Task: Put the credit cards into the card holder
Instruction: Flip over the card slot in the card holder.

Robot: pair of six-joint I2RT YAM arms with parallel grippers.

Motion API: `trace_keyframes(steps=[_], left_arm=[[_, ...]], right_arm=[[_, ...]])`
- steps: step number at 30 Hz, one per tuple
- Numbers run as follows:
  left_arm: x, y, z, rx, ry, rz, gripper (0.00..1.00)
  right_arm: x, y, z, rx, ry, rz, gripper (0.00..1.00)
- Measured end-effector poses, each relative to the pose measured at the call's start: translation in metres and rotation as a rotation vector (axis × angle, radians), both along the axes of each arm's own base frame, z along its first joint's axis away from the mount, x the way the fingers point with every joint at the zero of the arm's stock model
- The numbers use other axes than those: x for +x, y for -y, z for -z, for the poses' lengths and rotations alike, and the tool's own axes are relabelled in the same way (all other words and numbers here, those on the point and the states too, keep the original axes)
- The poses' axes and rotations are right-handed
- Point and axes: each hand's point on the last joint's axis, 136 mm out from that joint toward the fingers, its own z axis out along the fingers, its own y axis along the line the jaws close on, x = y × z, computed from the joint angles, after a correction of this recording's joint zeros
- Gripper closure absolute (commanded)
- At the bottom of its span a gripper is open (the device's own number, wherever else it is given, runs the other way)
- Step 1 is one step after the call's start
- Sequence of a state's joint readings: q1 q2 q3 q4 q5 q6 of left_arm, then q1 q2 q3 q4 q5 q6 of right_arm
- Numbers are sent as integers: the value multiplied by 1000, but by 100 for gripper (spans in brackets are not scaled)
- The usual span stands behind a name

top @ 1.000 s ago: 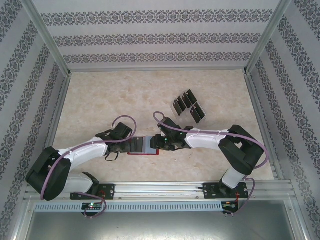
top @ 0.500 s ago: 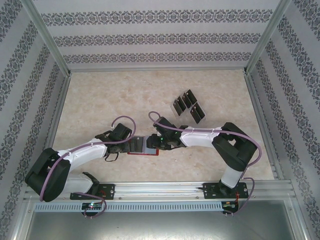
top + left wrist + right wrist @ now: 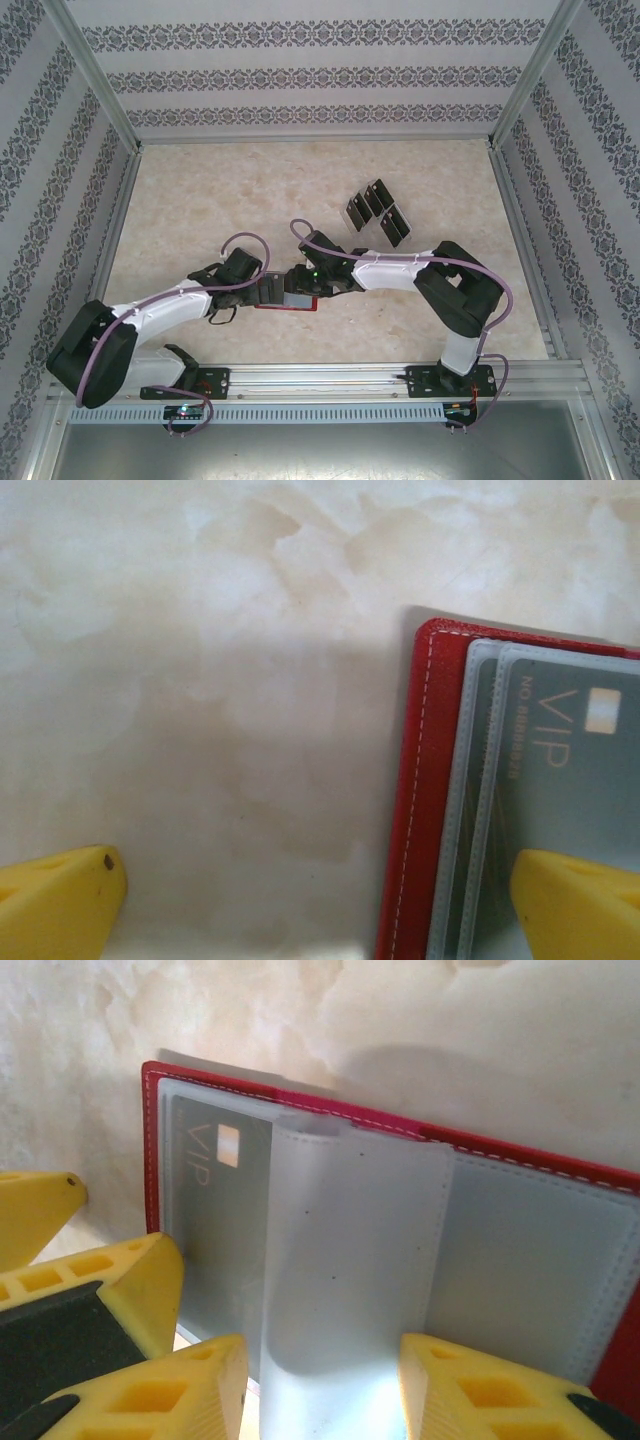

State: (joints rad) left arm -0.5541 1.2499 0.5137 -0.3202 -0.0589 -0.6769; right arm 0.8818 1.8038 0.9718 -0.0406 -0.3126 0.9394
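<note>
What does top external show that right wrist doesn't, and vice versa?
Top external adds the loose credit cards fanned farther out on the table. Right wrist adds a VIP-marked card tucked inside and a translucent sleeve, top edge curled, between the right fingers. Shared: the red card holder, lying open.

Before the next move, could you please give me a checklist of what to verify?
1. Card holder lies open: ok.
2. Left claw steadies it, one finger on a pocket: ok.
3. Pocket leaf raised between the fingers of the right claw: ok.
4. Card in right claw: not ok, none.
5. Loose credit cards lie beyond the holder: ok.
6. Free pocket under the leaf: cannot tell.
</note>
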Motion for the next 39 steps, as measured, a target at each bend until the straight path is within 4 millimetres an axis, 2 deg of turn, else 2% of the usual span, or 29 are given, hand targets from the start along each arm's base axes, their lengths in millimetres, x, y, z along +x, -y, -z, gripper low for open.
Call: trace_keyframes(steps=[4,9,12,23,33,39], left_arm=[[-2,-1,-11,-43,39,-30,0],[4,-6,-48,-106,172,-90,0],[4,-12,-62,-117,220,-117,0],[-1,-23,-72,-121,247,-163,0],[-3,-29,-94,-148,310,-195,0],[-8,-46,-97,-92,320,-238,0]], right_arm=[[1,-3,-2,8,0,-3,56],[5,-10,-6,22,-2,-6,56],[6,-17,-7,29,2,-14,56],[6,-48,-15,52,-4,-60,56],[9,-91,-28,95,-6,-115,56],[14,-114,-27,102,-24,-140,56]])
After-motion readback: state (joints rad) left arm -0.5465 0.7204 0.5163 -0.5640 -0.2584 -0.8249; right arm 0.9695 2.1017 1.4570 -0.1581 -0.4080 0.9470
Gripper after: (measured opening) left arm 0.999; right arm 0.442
